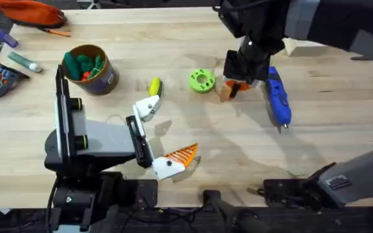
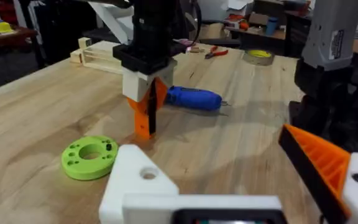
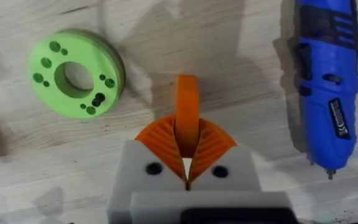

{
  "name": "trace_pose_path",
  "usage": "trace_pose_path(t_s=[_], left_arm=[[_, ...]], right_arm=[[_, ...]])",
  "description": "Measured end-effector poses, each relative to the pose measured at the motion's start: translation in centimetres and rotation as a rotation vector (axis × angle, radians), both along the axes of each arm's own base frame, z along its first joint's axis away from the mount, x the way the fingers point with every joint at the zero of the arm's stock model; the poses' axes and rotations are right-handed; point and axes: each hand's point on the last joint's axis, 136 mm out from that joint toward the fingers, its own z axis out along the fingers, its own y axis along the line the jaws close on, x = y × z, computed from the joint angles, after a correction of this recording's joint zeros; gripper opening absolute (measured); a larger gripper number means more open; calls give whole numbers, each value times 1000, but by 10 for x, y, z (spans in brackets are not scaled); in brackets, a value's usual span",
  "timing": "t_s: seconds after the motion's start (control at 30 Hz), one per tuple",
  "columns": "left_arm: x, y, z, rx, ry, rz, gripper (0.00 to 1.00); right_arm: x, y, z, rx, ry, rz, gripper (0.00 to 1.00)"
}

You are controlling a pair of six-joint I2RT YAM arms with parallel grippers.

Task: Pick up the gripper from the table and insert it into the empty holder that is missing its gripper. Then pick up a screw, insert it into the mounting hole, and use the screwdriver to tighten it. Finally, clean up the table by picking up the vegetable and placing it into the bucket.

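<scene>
**Orange wedge pinched upright beside the green disc**

Closest under the overhead camera sits the left arm's gripper [image 1: 164,139], raised above the pale wooden table [image 1: 238,149] with its jaws spread wide and nothing between them. One of its white bases carries an orange ribbed finger [image 1: 182,155]; the other is the bare small white blocky plastic holder [image 1: 146,109], with its mounting hole showing in the left wrist view.

The right arm's gripper [image 3: 186,163] points straight down, its two orange ribbed pads [image 3: 156,138] closed on the small orange plastic wedge-shaped gripper with a black face [image 3: 187,112], which stands upright with its lower end at the tabletop (whether it actually touches the wood cannot be told).

Taking the flat green ring-shaped plastic disc [image 1: 201,80] as the landmark: the held wedge is just beside it, on the side away from the left arm. Farther out on that same side lies the blue pen-shaped electric screwdriver [image 1: 278,97], flat on the table, apart from the wedge. On the disc's opposite side lies the small yellow toy vegetable with green ends [image 1: 154,86], near the holder. Beyond that stands the round brown bucket with a tan rim [image 1: 102,76], holding green and orange toy vegetables [image 1: 84,66].
</scene>
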Motion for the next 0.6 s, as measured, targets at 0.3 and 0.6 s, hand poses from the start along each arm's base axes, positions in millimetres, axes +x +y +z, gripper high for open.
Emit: trace_pose_path(t_s=[0.3, 0.6], left_arm=[[0, 0, 0, 0, 0, 0, 989], [0, 0, 0, 0, 0, 0, 989]], right_arm=[[0, 0, 0, -2, -1, 0, 15], [-3, -1, 2, -4, 4, 4, 14]])
